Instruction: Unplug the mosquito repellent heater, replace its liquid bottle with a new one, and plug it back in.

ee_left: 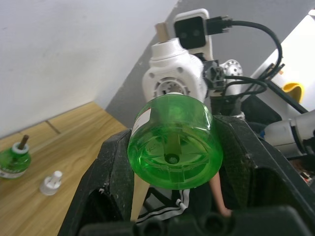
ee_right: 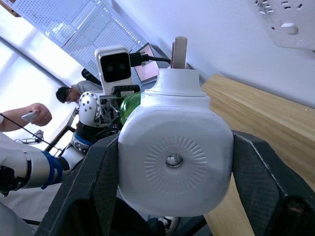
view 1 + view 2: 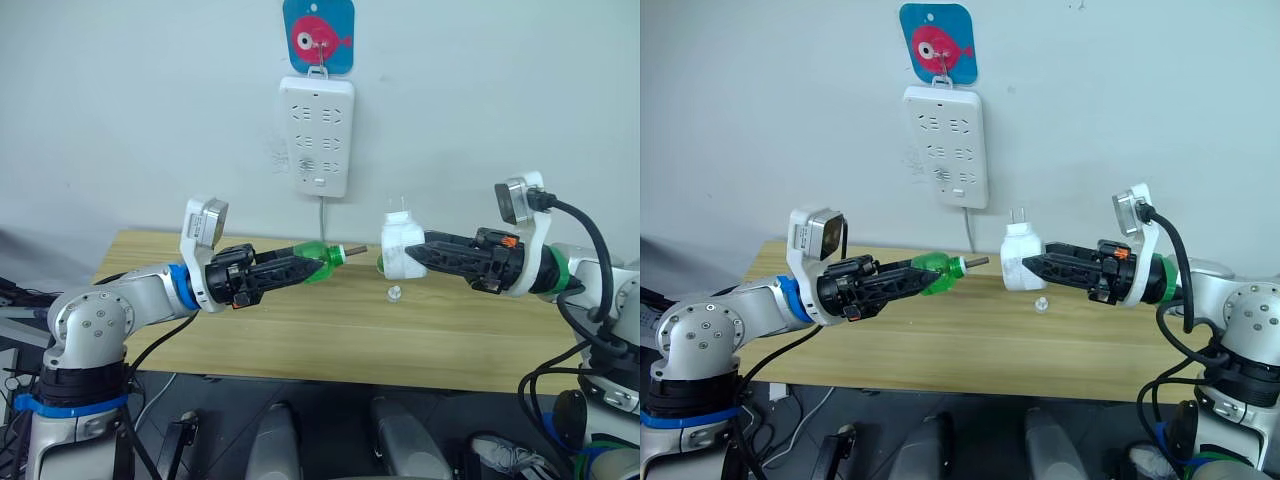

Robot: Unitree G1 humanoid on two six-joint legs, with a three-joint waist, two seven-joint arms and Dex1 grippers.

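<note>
Two grippers are up in the air over the wooden table (image 3: 300, 340), facing each other. The left gripper (image 3: 305, 268) is clamped on the green bottle (image 3: 320, 262), which lies sideways with its brown wick pointing at the other arm. In the left wrist view the bottle's round bottom (image 1: 172, 148) sits between the two black fingers (image 1: 113, 177).

The right gripper (image 3: 425, 250) is squeezed tight on the mosquito repellent heater (image 3: 400, 246) — the small white box with its two metal prongs sticking up. In the right wrist view the heater (image 2: 174, 162) is pinched between the black fingers (image 2: 101, 182), with its round vent facing the camera.

The bottle's wick tip and the heater are near each other but not touching — there is a small gap between them.

On the table, below the heater, lies a small clear cap (image 3: 393, 293). In the left wrist view another green bottle (image 1: 15, 160) stands on the table just beside that cap (image 1: 51, 182).

On the wall hangs a white power strip (image 3: 316, 137), under a blue hook with a pink fish (image 3: 318, 36). A person (image 2: 29, 115) shows far off in the right wrist view.
</note>
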